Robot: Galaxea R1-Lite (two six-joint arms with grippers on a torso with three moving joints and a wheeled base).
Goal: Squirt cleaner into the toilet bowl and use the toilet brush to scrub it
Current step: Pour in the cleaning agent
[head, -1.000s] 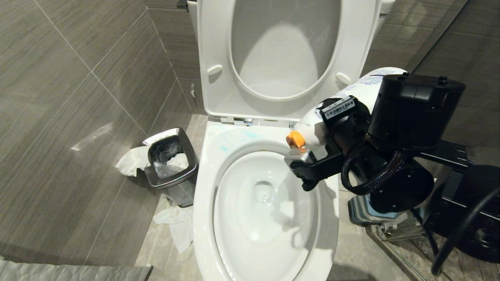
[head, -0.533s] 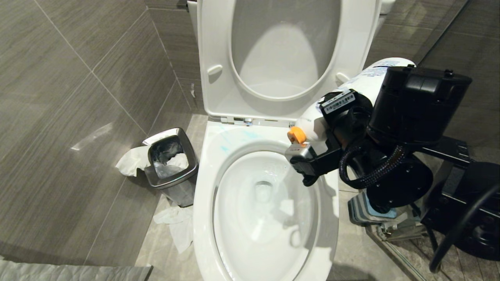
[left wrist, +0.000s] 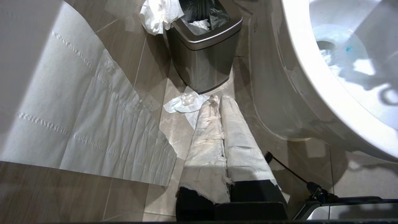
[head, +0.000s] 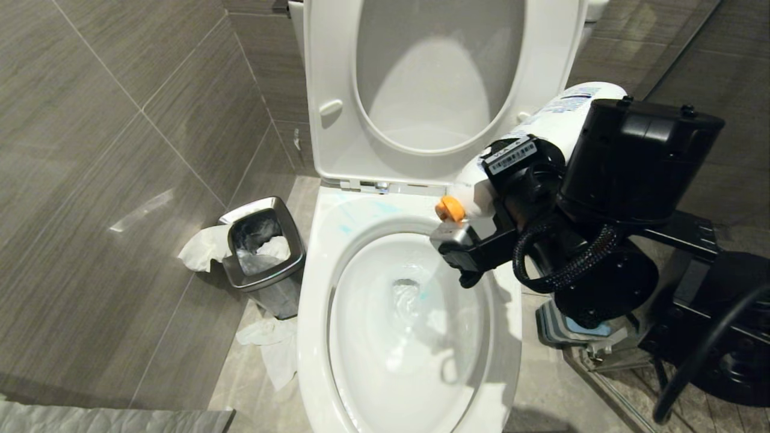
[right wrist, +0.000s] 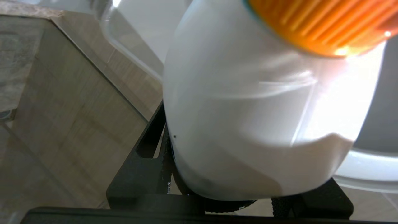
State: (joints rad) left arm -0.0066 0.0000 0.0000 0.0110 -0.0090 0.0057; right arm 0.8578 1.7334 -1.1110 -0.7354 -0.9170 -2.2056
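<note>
right end effector (head: 481,231) grasps the cleaner (head: 541,135), long axis tilted, nozzle down-left over the toilet bowl (head: 409,325) at centre frame; left end effector (left wrist: 217,102) clenched, empty.

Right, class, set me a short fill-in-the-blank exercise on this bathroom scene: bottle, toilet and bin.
1. The right gripper holds the cleaner tilted with its collar of colour ____ pointing down towards the toilet bowl.
2. The toilet's seat and lid are ____.
3. The steel bin stands on the robot's ____ side of the bowl.
4. Crumpled ____ lies on the floor by the bin.

Missing words: orange; raised; left; paper
</note>
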